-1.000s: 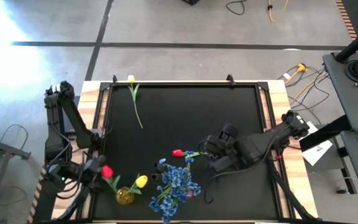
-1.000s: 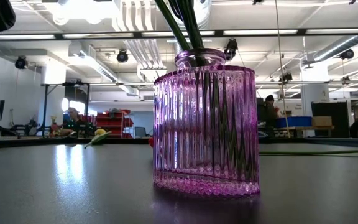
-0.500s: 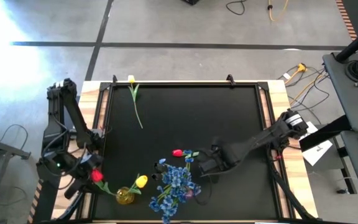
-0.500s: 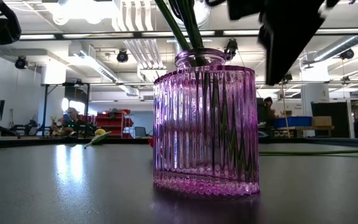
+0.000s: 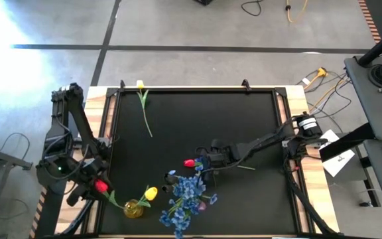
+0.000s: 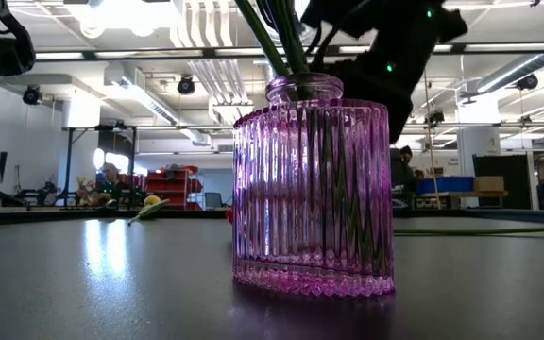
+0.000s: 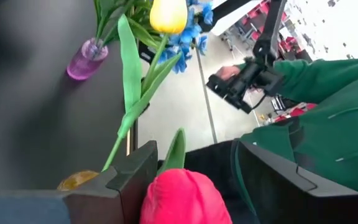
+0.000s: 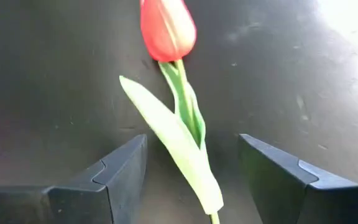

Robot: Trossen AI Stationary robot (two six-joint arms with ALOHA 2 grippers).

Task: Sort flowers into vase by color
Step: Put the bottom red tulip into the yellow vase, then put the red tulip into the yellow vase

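Dark jointed arms; broad black wedge-shaped pincer fingers (image 8: 110,180).

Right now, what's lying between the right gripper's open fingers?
In the right wrist view, the stem and leaf of a red tulip lying on the table sit between the right gripper fingers.

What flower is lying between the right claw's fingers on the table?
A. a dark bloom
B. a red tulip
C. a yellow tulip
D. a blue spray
B: in the right wrist view the red tulip lies on the black table, its stem running between the open right claw.
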